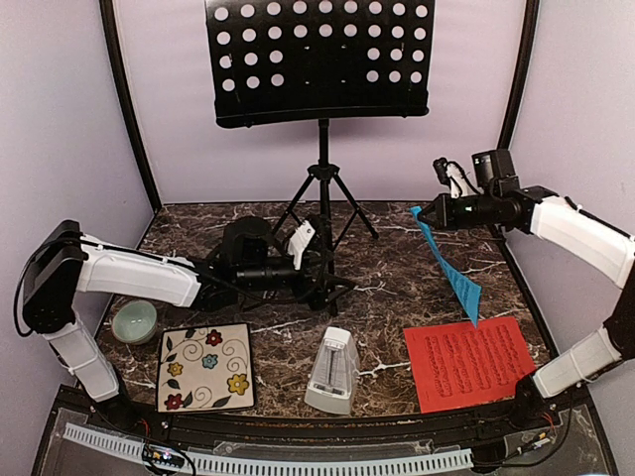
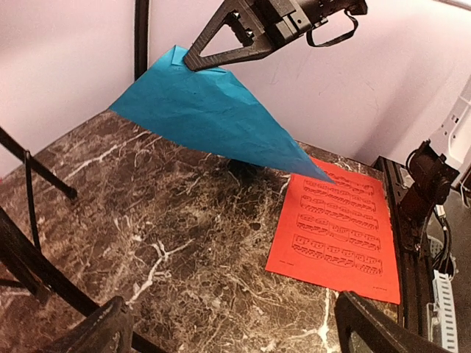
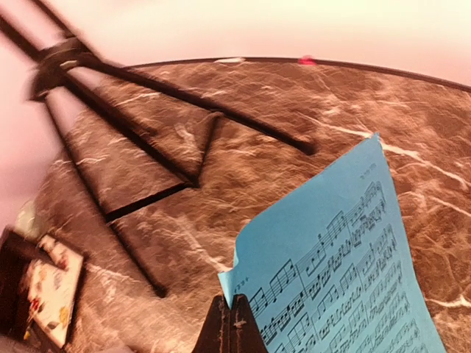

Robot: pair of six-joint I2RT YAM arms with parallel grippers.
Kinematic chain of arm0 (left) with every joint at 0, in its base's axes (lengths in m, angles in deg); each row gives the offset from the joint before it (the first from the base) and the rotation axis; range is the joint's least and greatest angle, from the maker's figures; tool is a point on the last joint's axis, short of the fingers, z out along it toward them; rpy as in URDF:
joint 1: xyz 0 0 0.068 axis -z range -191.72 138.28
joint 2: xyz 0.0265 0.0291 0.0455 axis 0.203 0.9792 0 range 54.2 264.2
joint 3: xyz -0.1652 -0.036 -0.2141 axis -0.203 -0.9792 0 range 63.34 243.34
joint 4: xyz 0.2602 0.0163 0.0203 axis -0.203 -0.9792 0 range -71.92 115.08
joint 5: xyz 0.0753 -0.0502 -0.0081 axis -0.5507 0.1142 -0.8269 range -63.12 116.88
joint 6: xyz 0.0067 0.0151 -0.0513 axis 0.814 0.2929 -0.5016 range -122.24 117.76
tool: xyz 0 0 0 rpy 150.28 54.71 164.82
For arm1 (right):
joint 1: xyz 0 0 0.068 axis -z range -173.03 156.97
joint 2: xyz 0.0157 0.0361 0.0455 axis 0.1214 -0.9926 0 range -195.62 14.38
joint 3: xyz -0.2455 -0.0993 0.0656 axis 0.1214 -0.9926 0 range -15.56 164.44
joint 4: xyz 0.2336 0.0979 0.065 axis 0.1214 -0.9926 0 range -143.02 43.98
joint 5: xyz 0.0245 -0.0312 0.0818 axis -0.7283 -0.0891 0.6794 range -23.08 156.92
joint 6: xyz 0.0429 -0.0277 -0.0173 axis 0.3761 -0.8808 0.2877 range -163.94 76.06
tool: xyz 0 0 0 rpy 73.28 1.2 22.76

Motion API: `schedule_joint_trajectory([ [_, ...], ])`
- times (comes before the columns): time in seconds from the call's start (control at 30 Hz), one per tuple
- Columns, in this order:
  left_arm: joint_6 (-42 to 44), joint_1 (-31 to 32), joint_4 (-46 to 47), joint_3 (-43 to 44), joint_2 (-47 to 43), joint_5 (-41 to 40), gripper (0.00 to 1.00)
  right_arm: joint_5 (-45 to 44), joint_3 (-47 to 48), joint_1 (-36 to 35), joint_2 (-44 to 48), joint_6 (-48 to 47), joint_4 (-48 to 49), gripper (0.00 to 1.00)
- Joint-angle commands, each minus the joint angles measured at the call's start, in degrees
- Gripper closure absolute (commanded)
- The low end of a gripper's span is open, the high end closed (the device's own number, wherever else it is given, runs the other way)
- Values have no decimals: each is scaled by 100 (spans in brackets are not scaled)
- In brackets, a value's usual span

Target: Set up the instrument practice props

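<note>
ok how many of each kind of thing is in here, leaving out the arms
music sheets: 2 (blue sheet, red sheet)
black tripod music stand: 1
white metronome: 1
pale green bowl: 1
flower-patterned tile: 1
total: 6

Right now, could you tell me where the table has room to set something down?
Bare marble lies between the music stand and the hanging blue sheet, behind the red sheet. A narrower strip separates metronome and red sheet. Left front is crowded: bowl, tile, left arm.
</note>
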Motion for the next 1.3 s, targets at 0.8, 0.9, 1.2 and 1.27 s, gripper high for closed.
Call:
schedule_joint_trajectory([
  [0.8, 2823, -257, -2244, 1343, -1279, -261, 1, 2312, 2014, -1443, 1205, -2197, -2645, 100],
  [0.9, 2890, -252, -2373, 1438, -1375, 80, 1, 2120, 2257, -1737, 1058, -2247, -2801, 100],
  [1.2, 2992, -20, -3075, 1918, -1310, 985, 2, 1764, 2552, -2473, 641, -2287, -2855, 100],
  [1.27, 3111, 38, -3329, 1991, -1322, 1211, 9, 1695, 2601, -2550, 567, -2295, -2883, 100],
])
